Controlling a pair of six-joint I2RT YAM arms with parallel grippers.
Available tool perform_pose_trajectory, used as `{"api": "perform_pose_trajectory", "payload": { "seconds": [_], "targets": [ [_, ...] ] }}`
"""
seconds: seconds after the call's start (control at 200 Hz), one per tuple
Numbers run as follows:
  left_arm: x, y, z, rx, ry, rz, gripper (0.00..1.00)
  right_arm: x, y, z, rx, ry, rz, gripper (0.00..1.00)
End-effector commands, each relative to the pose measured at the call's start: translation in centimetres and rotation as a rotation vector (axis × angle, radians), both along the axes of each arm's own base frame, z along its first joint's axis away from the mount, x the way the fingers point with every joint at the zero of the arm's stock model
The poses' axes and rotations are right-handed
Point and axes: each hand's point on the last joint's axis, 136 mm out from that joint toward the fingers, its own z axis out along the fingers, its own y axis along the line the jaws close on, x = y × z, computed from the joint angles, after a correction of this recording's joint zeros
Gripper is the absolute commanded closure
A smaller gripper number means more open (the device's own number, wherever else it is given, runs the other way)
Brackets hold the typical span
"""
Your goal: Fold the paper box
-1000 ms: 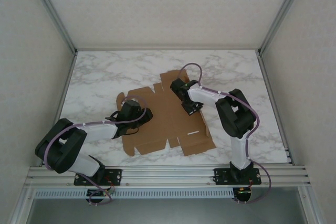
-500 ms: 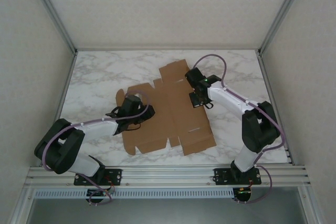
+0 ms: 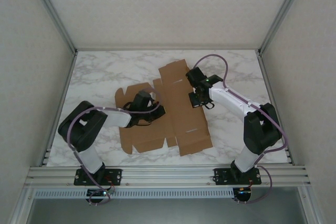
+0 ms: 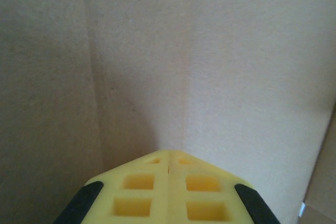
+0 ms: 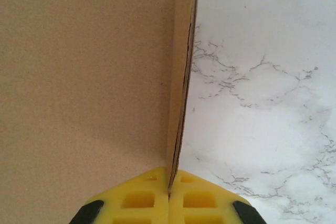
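Though cut with flaps and notches, lies spread open and mostly flat: paper box (image 3: 189,135), one plain brown cardboard sheet, on white marble counter (image 3: 100,77). Located between the two pincers, extending farther out and nearer in than both.

Entry, left pincer (image 3: 157,112): shut completely, yellow fingertips (image 4: 142,182) pressed together along a single seam. Positioned over the left half of the sheet, tips close against bare cardboard. Brown surface on every side of the pincer, faint crease lines running ahead of the tips. Grip on any fold of the sheet: cannot tell.

Entry, right pincer (image 3: 196,99): clamped on the right edge of the paper box. Thin cardboard edge entering the seam between the yellow fingertips and running straight ahead of them. Brown panel directly left of the pincer; bare veined marble directly right of it.

Layout of sheet: tall panel reaching beyond the right pincer toward the back wall; broad panel with a small pale slot nearer than the right pincer; notched flaps left of and nearer than the left pincer. Both arms bent inward over the counter, purple cables looped along them.
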Motion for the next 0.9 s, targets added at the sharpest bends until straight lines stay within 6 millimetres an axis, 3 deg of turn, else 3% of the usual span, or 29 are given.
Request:
{"api": "perform_pose_trajectory", "payload": {
  "seconds": [0.0, 0.25, 0.456, 0.691, 0.896],
  "targets": [
    [0.9, -1.6, 1.1, -0.077, -0.018, -0.014, 1.00, -0.7, 0.3, 1.2, 0.043, 0.005, 0.005, 1.00],
    [0.5, -0.4, -1.1, -0.052, 0.037, 0.023, 1.00, -2.2, 3.5, 5.4, 0.312, 0.029, 0.037, 1.00],
    [0.3, 0.3, -1.7, -0.062, 0.054, 0.032, 1.00, -3.1, 4.4, 9.0, 0.553, 0.059, 0.013, 1.00],
    [0.4, 0.4, -2.5, -0.081, 0.084, 0.037, 1.00, -3.4, 8.6, 10.7, 0.855, 0.160, 0.013, 0.98],
    [0.4, 0.5, -2.9, -0.082, 0.094, 0.039, 1.00, -2.0, 10.6, 10.2, 0.878, 0.197, -0.037, 0.95]
  ]
}}
